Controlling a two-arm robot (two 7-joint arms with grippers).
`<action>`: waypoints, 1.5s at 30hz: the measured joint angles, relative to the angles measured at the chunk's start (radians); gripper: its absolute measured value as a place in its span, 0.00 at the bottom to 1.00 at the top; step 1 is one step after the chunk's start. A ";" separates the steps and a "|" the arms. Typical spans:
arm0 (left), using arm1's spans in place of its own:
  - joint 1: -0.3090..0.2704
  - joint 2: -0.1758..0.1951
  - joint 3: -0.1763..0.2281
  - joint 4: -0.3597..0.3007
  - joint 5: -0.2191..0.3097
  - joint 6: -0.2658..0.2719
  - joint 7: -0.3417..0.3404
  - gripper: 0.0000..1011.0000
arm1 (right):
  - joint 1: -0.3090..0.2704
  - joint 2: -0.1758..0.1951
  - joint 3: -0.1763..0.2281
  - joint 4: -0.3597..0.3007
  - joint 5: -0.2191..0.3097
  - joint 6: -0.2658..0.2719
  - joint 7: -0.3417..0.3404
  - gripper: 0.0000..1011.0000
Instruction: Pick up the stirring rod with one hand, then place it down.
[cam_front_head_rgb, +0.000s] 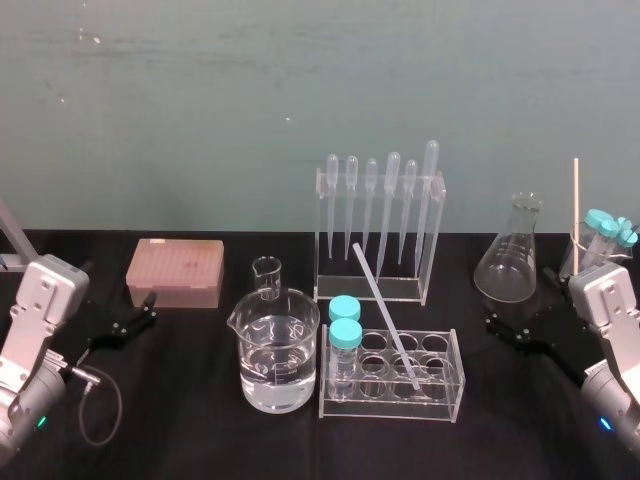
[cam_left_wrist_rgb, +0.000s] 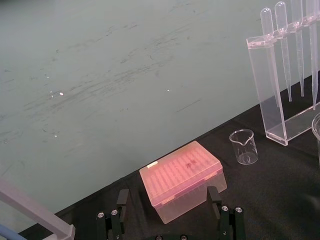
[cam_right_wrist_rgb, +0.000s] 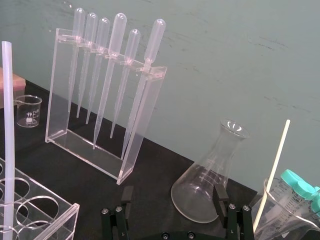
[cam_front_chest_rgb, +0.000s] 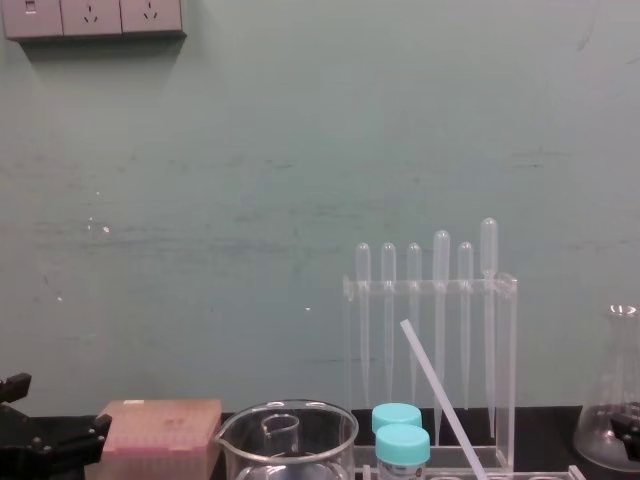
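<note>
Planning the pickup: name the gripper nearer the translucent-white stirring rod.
Right. Right gripper: right of the translucent-white stirring rod. Left gripper: far left, by the pink plastic box.

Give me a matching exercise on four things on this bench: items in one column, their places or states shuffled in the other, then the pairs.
Column 1
1. stirring rod
2. large beaker
3. pink box
4. conical flask

Column 2
A. just ahead of the open right gripper
B. leaning in the tube rack
C. part full of clear liquid
D. just ahead of the open left gripper

Pairs: 1-B, 2-C, 3-D, 4-A
</note>
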 joint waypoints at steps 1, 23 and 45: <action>0.000 0.000 0.000 0.000 0.000 0.000 0.000 0.99 | 0.000 0.000 0.000 0.000 0.000 0.000 0.000 0.99; 0.000 0.000 0.000 0.000 0.000 0.000 0.000 0.99 | 0.000 0.000 0.000 0.000 0.000 0.000 0.000 0.99; 0.000 0.000 0.000 0.000 0.000 0.000 0.000 0.99 | 0.000 0.000 0.000 0.000 0.000 0.000 0.000 0.99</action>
